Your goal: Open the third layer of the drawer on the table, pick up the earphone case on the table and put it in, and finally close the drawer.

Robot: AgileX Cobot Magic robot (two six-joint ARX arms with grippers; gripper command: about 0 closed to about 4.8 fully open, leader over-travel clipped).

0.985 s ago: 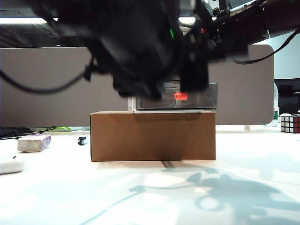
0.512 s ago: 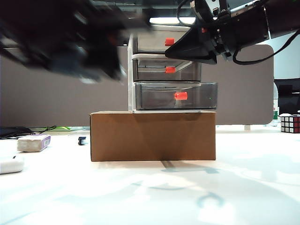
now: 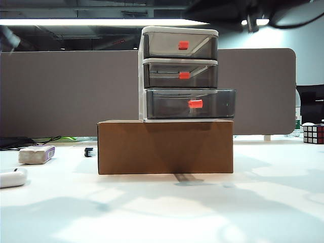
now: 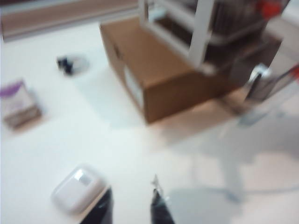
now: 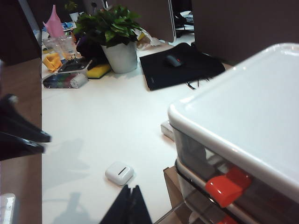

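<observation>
Atop the brown box (image 3: 165,147), the drawer (image 3: 179,73) has its third layer (image 3: 190,104) pulled out past the frame. Earphone case (image 4: 78,187) lies on open bench (image 3: 162,212) near its left edge, beside left gripper (image 4: 131,204), jaws slightly spread. Right gripper (image 5: 131,205) hangs above the drawer's top, jaws pressed together.

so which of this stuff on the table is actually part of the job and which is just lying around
Part of the job:
- drawer
- third layer, pulled out
- earphone case, on the table
- left gripper, above the table beside the case
- right gripper, up beside the drawer's top

Just lying about:
- cardboard box under the drawer
- purple-edged block
- puzzle cube
- potted plant
</observation>
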